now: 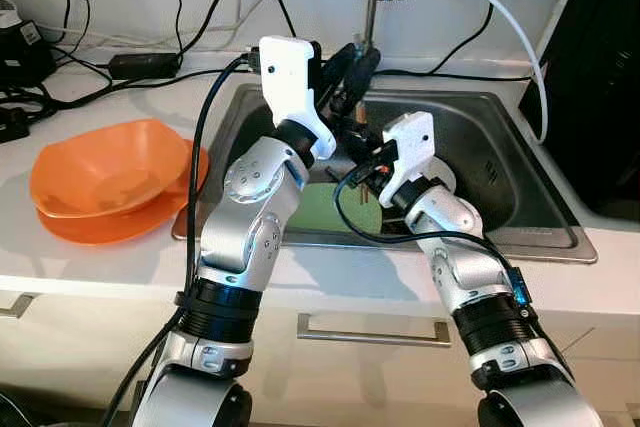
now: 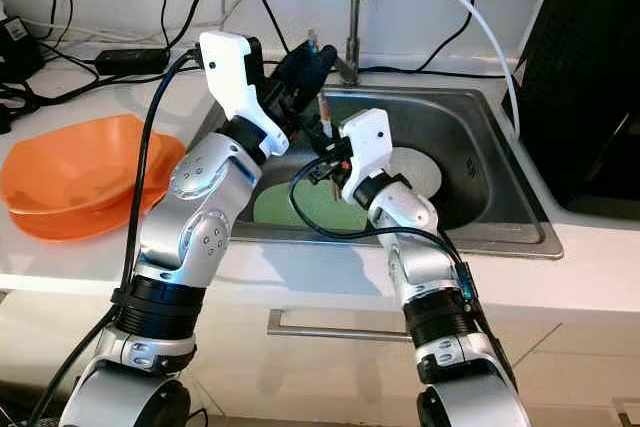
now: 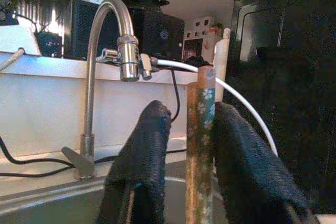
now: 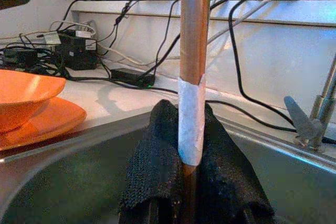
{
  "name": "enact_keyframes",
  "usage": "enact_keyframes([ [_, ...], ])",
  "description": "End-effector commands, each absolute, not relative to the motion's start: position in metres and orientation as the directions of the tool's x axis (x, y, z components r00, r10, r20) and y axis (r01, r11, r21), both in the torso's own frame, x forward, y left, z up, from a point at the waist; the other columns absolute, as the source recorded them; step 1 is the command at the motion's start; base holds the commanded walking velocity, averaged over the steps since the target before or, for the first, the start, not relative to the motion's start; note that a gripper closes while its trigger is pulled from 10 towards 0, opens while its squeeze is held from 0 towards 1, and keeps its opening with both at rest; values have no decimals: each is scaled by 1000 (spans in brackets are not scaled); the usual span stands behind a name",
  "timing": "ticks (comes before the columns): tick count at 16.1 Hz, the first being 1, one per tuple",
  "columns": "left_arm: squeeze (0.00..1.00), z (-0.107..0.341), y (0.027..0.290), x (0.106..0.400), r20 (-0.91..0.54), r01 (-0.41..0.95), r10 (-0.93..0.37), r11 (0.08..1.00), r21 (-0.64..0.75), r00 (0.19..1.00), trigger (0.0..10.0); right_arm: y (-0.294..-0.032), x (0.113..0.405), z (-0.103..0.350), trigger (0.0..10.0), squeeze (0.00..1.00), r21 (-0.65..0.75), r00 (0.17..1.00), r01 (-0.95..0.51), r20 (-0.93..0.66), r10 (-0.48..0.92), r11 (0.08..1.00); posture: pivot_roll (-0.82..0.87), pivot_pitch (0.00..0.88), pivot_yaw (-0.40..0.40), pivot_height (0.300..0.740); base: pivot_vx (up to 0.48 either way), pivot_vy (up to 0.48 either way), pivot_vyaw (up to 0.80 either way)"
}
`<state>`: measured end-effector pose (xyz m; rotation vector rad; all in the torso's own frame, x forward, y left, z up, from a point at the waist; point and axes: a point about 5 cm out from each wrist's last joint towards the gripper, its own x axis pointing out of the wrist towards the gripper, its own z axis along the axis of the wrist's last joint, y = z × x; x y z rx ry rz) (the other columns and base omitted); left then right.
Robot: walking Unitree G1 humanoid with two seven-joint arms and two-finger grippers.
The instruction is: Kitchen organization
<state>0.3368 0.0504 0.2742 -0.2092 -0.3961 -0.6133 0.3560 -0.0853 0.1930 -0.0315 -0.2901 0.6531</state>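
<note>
1. At least two thin sticks, likely chopsticks, stand upright together over the steel sink; a white paper band wraps part of a shaft, and another stretch carries a small flower print (seen in the left wrist view).
2. The right gripper has its two black fingers pressed together on a stick's lower part, with the shaft rising straight up from between them, so this gripper holds it.
3. The left gripper sits higher on the sticks. Its fingers stand on either side of the flowered part, narrowly apart; the sticks lie close against one finger, with a slim gap to the other. Whether they truly clamp them cannot be told.
4. In the head views both grippers meet above the sink's back part, a little left of centre, the left one just in front of the tap's base and the right one lower and nearer the robot.
5. A green board and a white plate lie on the sink floor below the arms.
6. The chrome tap rises at the back rim, with a white hose leading off it.
7. On the white counter to the left rests an orange bowl on an orange plate, well apart from the grippers.
8. Black cables run along the counter's back.
</note>
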Motion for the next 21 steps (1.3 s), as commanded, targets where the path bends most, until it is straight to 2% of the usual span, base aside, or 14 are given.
enact_keyframes([
  [1,1000,271,50,339,397,597,-525,799,-74,752,10000,-88,359,202,0,0,-121,755,-580,292,587,806,62,0,36,740,0,0,0],
  [7,1000,270,48,335,385,622,-560,782,-49,734,10000,-92,361,199,0,0,-111,779,-556,277,563,824,67,0,31,740,0,0,0],
  [8,0,269,48,335,382,618,-557,784,-51,738,10000,-93,362,199,0,0,-111,783,-551,275,558,827,69,0,29,740,0,0,0],
  [16,0,269,56,329,373,635,-581,771,-32,724,10000,-109,374,197,0,0,-99,867,-426,240,437,899,77,0,21,740,0,0,0],
  [17,0,268,60,329,370,627,-572,778,-36,732,10000,-112,376,196,6471,0,-91,883,-396,235,406,914,77,0,21,740,0,0,0],
  [18,0,267,65,329,366,616,-564,787,-35,740,10000,-117,379,195,10000,0,-95,904,-353,224,365,931,80,0,20,740,0,0,0],
  [21,0,267,75,327,362,605,-552,795,-45,752,10000,-132,385,194,10000,0,-63,944,-246,210,254,967,83,0,19,740,0,0,0],
])
